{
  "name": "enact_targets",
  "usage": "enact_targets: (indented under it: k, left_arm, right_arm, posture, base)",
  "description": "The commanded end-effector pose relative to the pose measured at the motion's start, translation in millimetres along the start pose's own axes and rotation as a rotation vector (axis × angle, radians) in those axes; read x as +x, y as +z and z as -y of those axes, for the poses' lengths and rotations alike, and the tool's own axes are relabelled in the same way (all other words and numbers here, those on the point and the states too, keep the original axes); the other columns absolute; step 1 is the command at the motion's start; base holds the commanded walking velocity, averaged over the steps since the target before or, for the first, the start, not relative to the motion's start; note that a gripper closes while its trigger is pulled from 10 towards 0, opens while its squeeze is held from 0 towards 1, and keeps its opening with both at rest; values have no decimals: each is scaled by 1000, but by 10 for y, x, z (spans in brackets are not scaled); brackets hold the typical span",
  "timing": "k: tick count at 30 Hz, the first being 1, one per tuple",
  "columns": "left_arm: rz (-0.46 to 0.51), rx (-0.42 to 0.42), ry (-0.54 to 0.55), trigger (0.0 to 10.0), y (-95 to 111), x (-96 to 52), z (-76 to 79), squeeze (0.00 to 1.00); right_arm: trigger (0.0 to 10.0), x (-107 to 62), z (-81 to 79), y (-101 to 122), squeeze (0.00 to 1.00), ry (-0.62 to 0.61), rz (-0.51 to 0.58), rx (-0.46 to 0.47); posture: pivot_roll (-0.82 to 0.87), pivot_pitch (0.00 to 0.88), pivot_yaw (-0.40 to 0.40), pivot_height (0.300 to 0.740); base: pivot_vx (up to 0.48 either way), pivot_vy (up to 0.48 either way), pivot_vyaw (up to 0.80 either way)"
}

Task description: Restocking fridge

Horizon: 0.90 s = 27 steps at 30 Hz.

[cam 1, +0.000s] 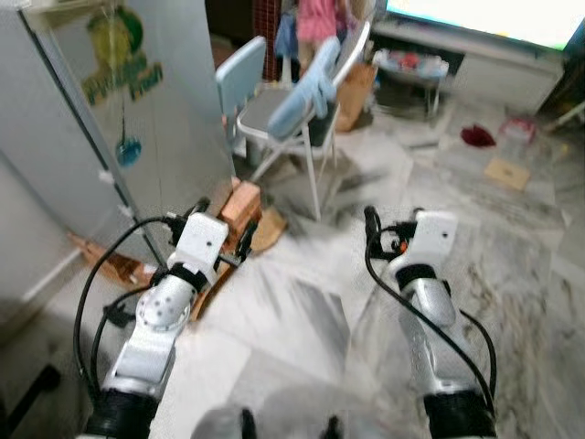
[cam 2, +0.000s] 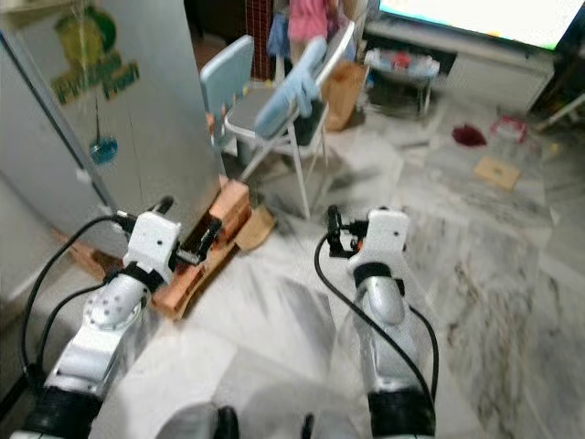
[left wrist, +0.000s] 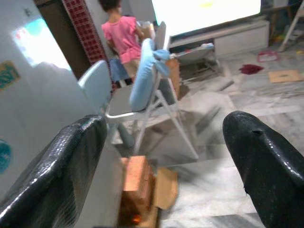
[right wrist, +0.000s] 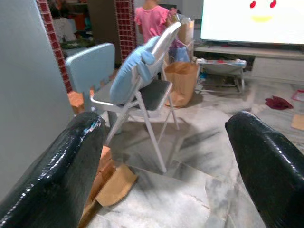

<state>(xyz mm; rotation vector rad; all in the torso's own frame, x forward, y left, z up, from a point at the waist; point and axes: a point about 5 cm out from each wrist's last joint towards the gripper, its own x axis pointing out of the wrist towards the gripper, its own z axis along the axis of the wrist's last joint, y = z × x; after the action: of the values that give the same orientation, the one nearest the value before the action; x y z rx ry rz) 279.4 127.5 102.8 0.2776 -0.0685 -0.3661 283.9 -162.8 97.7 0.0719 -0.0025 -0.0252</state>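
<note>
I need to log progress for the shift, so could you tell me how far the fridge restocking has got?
Nothing looks done yet. The fridge on the robot's left stands shut. In hand: nothing, as the left gripper and the right gripper are both open and empty, held out above the marble floor. Left: finding items, opening the door and loading.

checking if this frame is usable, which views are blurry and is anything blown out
Left eye view: floor and folding chair smeared by motion blur; screen at the top glares white. Right eye view: the same smear. Left wrist view: soft all over, its open left pincer out of focus, screen washed out. Right wrist view: sharpest; chair clear, only the near fingers of the open right pincer soft.
</note>
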Motion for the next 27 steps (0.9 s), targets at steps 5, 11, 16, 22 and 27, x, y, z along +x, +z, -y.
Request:
enact_targets:
  k: [5,11,16,22,27]
  left_arm:
    - [19,2,-24,10000,38,8,42,0]
    - [20,-37,-16,10000,35,5,69,0]
    - [9,-74,-15,10000,23,-1,84,0]
    - [11,-107,-27,10000,25,-1,110,0]
    - [9,-115,-31,10000,29,-21,103,0]
  right_arm:
    - [10000,7,12,48,0,-12,18,5]
    - [10000,13,16,54,0,-8,17,1]
    - [10000,17,21,55,0,-9,17,-3]
    - [10000,24,31,51,0,-10,15,-8]
    - [10000,22,50,27,0,-14,-3,-23]
  posture:
    - [11,58,-30,740]
    - [12,57,-35,740]
    - [12,58,-36,740]
    - [11,56,-37,740]
    - [11,47,-39,740]
  base:
    - [421,148,0]
    - [435,0,0]
    - [389,234,0]
    - [47,462,0]
    - [0,480,0]
